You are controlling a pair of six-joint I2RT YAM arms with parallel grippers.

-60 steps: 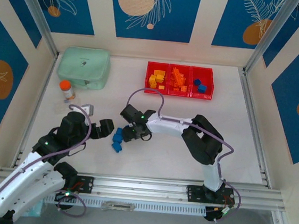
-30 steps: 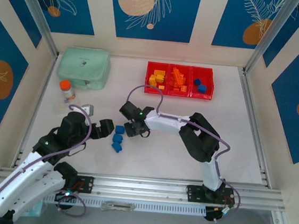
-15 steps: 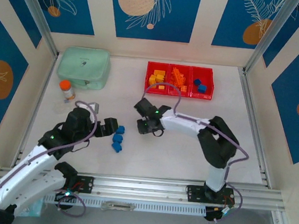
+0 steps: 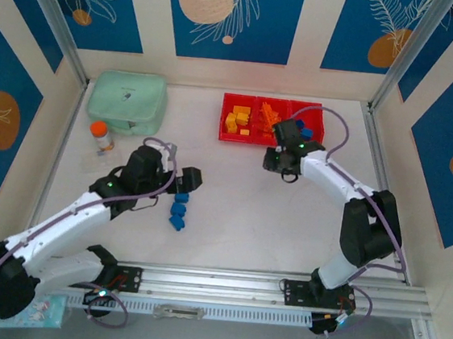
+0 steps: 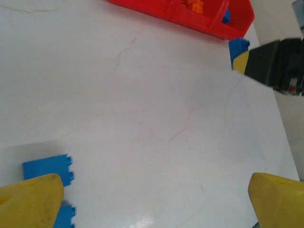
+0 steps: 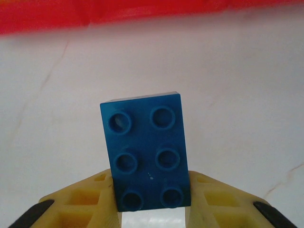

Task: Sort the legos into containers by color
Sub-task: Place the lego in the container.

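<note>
**K:** Status of the right gripper (image 6: 152, 205)?

**M:** Clamped on a blue two-by-three brick (image 6: 145, 149), studs facing the wrist camera. The yellow pads (image 6: 80, 199) sit on either side of its lower end only. The brick hangs over bare table (image 4: 229, 218), short of the front wall of the red bins (image 4: 270, 142).

**K:** Target?

**M:** Right-hand compartment (image 4: 316, 121). It already holds blue pieces; the middle holds orange, the left yellow. I judge the step to be carry-and-drop, with the sort mostly done.

**K:** Notes on doing it well?

**M:** Lift enough that the brick's lower edge clears the rim before crossing it. Centre over the right-hand compartment, away from the divider shared with the orange section. Lower it, then release close to the floor so the brick does not bounce out or across. The hold catches only one end, so my guess is a quick wrist swing could pivot the brick. Move smoothly.

**K:** Left gripper (image 5: 154, 197)?

**M:** Spread wide and holding nothing. It is high over the table, with the loose blue bricks (image 4: 177, 210) just beside its left finger. Those bricks lie in a short line, well apart from the bins. They look like the last pieces to collect.
</note>
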